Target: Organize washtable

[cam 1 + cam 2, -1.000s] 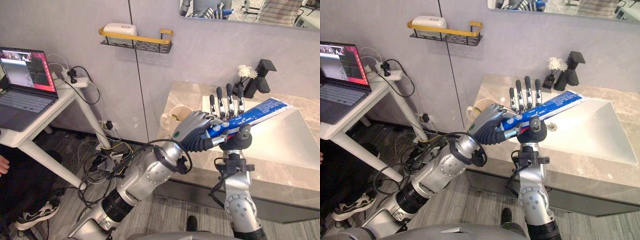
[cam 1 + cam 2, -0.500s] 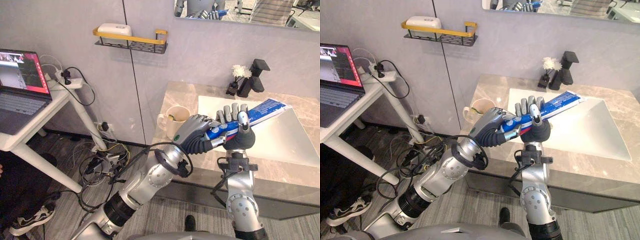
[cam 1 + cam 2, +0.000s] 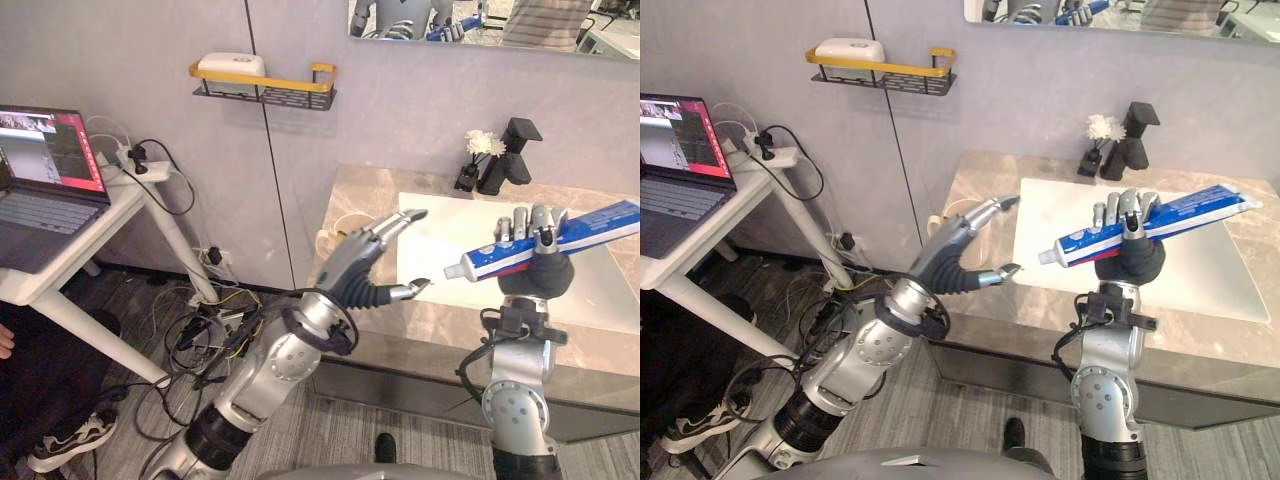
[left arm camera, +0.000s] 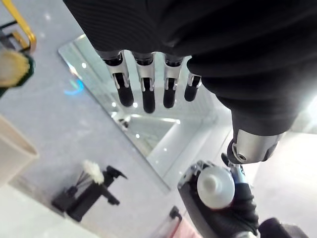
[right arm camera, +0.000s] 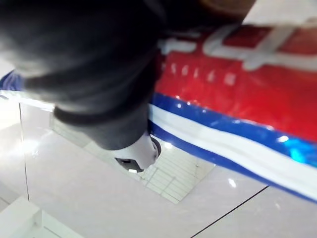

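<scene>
A big blue, white and red toothpaste tube (image 3: pixel 590 222) with a white cap (image 3: pixel 452 270) lies across my right hand (image 3: pixel 535 272), which is shut on it above the front of the white sink (image 3: pixel 440 225). The tube runs level, cap toward my left hand. In the right wrist view the tube (image 5: pixel 237 99) lies close against the dark hand cover. My left hand (image 3: pixel 372 258) hovers open over the washtable's left end, fingers (image 4: pixel 143 84) straight, a short gap from the cap (image 4: pixel 215 186).
A cream cup (image 3: pixel 940 215) stands on the marble counter (image 3: pixel 345 195), mostly behind my left hand. Behind the sink are a black faucet (image 3: pixel 510 155) and a white flower (image 3: pixel 482 143). A wall shelf (image 3: pixel 265 85) holds a white box. A laptop (image 3: pixel 45 170) sits on a side table at left.
My right hand closed round the toothpaste and carried it to the right. My left hand let go of it and opened.
</scene>
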{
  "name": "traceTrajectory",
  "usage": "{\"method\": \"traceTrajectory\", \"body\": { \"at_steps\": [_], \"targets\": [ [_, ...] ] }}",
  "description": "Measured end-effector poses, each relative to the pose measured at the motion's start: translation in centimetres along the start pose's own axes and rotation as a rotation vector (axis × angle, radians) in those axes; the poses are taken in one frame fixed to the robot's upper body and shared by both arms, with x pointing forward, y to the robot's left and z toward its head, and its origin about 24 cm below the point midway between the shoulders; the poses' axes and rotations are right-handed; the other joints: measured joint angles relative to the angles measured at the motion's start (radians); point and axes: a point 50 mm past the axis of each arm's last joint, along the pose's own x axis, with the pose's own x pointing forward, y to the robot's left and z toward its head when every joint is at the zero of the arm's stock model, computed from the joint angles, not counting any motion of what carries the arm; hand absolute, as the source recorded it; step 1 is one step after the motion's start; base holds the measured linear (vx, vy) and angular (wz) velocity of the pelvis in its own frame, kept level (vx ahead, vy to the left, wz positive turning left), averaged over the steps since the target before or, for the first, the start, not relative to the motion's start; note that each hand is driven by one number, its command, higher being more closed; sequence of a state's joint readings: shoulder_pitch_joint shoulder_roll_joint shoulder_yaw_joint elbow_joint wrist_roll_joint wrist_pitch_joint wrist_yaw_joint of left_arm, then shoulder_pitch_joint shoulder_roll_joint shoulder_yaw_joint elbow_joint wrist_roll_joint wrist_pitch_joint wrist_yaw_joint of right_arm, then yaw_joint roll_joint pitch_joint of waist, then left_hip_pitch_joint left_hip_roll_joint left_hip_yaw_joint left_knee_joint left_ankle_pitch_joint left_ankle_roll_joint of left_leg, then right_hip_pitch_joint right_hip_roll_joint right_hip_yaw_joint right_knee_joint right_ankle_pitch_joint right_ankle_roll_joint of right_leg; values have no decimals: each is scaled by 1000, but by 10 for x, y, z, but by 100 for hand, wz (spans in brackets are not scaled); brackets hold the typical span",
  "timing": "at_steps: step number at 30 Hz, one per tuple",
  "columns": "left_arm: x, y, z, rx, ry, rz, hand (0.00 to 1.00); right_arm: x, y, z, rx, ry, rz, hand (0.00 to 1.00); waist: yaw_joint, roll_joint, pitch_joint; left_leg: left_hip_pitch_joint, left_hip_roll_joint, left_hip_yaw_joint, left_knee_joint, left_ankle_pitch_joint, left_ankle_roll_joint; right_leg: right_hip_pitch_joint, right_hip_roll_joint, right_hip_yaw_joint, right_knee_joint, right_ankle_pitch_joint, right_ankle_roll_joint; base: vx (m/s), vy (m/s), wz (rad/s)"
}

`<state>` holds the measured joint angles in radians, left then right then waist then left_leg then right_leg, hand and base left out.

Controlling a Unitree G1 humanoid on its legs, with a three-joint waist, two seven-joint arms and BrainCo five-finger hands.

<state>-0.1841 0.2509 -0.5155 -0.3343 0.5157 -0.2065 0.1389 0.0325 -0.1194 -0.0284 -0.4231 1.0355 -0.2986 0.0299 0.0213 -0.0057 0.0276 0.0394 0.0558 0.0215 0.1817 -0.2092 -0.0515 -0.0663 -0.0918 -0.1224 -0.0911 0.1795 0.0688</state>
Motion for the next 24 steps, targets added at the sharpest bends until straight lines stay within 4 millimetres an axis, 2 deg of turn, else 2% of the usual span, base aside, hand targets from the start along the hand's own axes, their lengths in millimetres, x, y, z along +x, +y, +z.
{"method": "traceTrajectory", "body": {
  "at_steps": [5, 9, 13, 15, 16, 18, 20, 22, 24],
  "targets": [
    [-5, 26, 9, 24, -23, 130, 0, 14, 15, -5, -27, 4, 96, 100, 20, -1, 0, -3, 0, -5, 2, 0, 0, 2, -1, -5, -4, -2, -3, -4, 1, 3],
    [-31, 49, -2, 63, 92, 254, 0, 23, 14, -9, -132, 39, 137, 100, 39, -8, -5, -22, 0, -29, 7, 1, -1, 1, -4, -31, -3, -2, -3, 10, -7, 19],
    [-54, 58, -14, 102, 214, 310, 0, 34, 14, -11, -210, 66, 178, 100, 62, -12, -6, -29, 0, -42, 8, 2, -2, 2, -6, -45, -1, 2, -8, 19, -7, 13],
    [-74, 60, -23, 116, 319, 329, 0, 42, 15, -12, -269, 79, 209, 100, 75, -21, -11, -34, 0, -53, 7, 2, -2, 2, -7, -55, -1, 2, -8, 25, -6, 13],
    [-80, 60, -27, 120, 355, 332, 0, 45, 15, -11, -284, 81, 219, 100, 79, -24, -10, -34, 0, -55, 6, 2, -2, 3, -8, -57, -2, 2, -7, 19, -2, 9],
    [-108, 55, -54, 117, 548, 331, 0, 59, 17, -10, -371, 85, 262, 100, 96, -35, -10, -35, -1, -55, 4, 2, -1, 2, -9, -58, -5, 2, -7, 2, 7, 4],
    [-128, 47, -71, 98, 686, 314, 0, 66, 19, -7, -424, 84, 290, 100, 101, -44, -8, -38, -1, -56, 0, 3, 0, 0, -11, -61, -6, 1, -7, -4, 5, 7],
    [-161, 28, -96, 39, 892, 259, 0, 78, 22, -5, -464, 85, 326, 100, 104, -58, -8, -50, -3, -64, -2, 6, 2, -8, -16, -71, -6, -1, -3, 8, 1, 13],
    [-183, 13, -107, -5, 1012, 200, 0, 86, 24, -4, -501, 79, 341, 100, 106, -61, -9, -55, -5, -64, -3, 7, 3, -13, -18, -72, -4, -1, -4, 11, 3, 4]
  ]
}}
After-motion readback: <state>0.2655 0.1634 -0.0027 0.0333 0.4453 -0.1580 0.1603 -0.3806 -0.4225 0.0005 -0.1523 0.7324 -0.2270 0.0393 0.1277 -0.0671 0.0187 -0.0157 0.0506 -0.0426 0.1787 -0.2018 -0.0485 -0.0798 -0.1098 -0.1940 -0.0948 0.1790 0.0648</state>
